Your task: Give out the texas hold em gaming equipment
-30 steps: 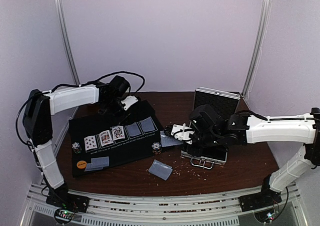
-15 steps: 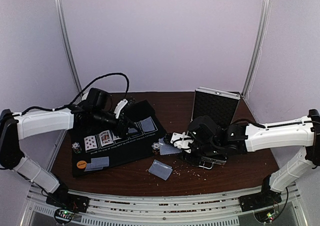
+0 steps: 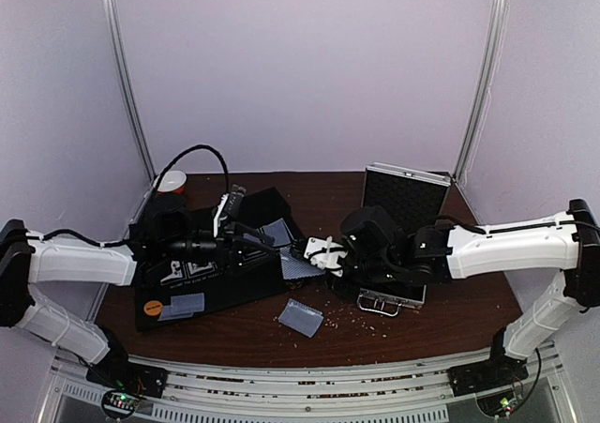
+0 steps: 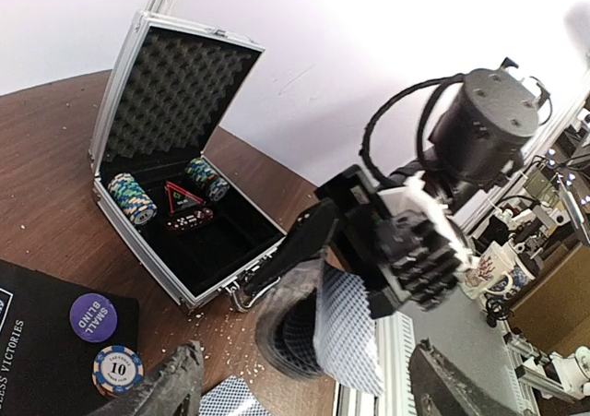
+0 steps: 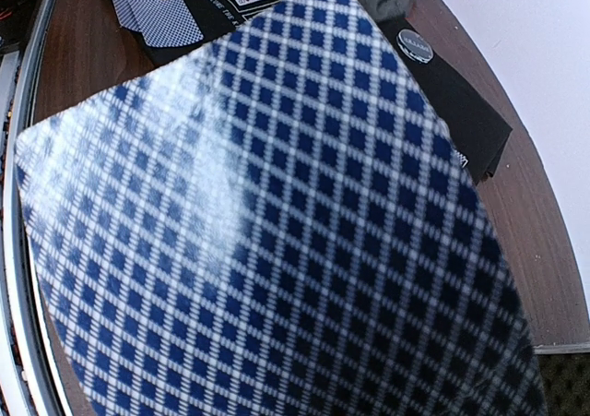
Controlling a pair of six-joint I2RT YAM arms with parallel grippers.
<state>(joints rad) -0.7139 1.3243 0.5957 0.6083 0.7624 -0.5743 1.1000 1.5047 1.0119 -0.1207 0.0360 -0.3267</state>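
My right gripper [image 3: 314, 252] is shut on playing cards [image 3: 296, 266] with grey-blue backs and holds them by the mat's right edge. In the right wrist view a card back [image 5: 277, 222] fills the frame and hides the fingers. My left gripper [image 3: 274, 243] is open, reaching right across the black mat [image 3: 234, 287]. In the left wrist view its fingers [image 4: 175, 388] stand on either side of the held cards [image 4: 348, 335] without touching them. A purple disc [image 4: 92, 316] and a chip stack [image 4: 117, 368] lie on the mat. An orange disc [image 3: 150, 305] and two face-down cards [image 3: 183, 303] lie at its front left.
The open silver case [image 3: 403, 198] stands at the back right with chip stacks [image 4: 129, 196] inside. Two face-down cards [image 3: 301, 317] lie on the wood in front of the mat. An orange-and-white bowl [image 3: 172, 181] sits at the back left. Crumbs dot the table near the case.
My left arm has swung from the back of the mat forward and right, up to the right gripper. My right gripper has moved left with the cards.
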